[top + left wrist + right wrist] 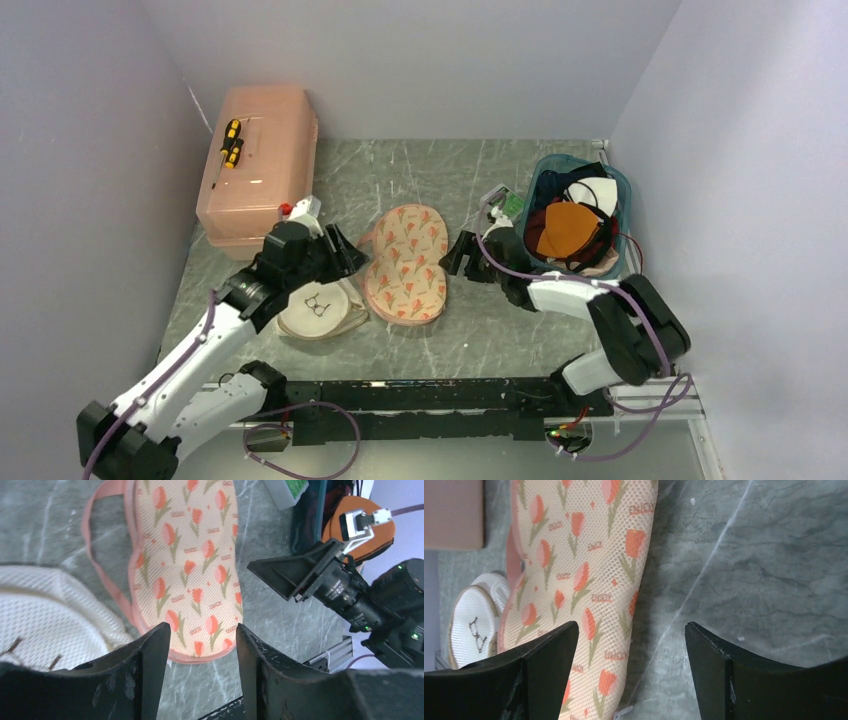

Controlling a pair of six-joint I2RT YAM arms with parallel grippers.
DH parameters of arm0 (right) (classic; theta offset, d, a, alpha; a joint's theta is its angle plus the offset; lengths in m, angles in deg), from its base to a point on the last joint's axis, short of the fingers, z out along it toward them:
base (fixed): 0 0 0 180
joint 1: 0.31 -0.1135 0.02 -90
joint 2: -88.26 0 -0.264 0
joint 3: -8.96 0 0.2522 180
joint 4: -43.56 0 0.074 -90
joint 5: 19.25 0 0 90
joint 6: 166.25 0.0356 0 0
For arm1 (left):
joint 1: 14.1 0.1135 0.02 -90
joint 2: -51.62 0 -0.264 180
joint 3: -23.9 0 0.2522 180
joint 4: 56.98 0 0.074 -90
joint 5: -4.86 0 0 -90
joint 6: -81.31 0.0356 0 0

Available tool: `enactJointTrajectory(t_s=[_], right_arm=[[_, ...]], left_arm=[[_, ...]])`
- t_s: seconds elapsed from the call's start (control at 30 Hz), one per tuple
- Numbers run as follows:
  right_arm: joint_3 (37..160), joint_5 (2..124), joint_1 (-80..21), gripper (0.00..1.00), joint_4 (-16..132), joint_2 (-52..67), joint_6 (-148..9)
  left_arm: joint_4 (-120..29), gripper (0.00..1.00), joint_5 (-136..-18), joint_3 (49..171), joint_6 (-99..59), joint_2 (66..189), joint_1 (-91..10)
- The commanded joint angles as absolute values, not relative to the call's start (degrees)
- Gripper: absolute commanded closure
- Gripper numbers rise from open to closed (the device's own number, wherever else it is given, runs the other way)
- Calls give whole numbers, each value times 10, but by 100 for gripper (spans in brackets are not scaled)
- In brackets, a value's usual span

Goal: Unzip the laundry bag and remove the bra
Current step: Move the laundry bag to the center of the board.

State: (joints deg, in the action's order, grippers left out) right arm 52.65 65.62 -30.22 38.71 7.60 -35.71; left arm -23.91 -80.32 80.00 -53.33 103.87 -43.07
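Note:
The white mesh laundry bag (320, 308) lies on the table with its bra-icon lid facing up. It also shows in the left wrist view (45, 615) and the right wrist view (474, 625). My left gripper (340, 250) hovers just behind the bag, open and empty (202, 635). My right gripper (462, 255) is open and empty (631, 630) beside the right edge of the beige tulip-print two-cup piece (407, 262). No dark maroon bra is in view.
A pink plastic box (260, 160) with a yellow-and-black tool on it stands at the back left. A teal basket (623, 190) with orange, white and dark cloths stands at the back right. Walls close in on three sides.

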Motion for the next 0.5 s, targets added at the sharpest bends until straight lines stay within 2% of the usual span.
enactJointTrajectory(t_s=[0.0, 0.13, 0.47], right_arm=[[570, 626, -300, 19, 323, 6, -369], [584, 605, -300, 23, 294, -48, -363], [637, 581, -326, 37, 297, -121, -359]], left_arm=[[-132, 41, -869, 823, -507, 977, -432], [-96, 35, -899, 821, -505, 935, -432], [-58, 36, -916, 829, -499, 923, -432]])
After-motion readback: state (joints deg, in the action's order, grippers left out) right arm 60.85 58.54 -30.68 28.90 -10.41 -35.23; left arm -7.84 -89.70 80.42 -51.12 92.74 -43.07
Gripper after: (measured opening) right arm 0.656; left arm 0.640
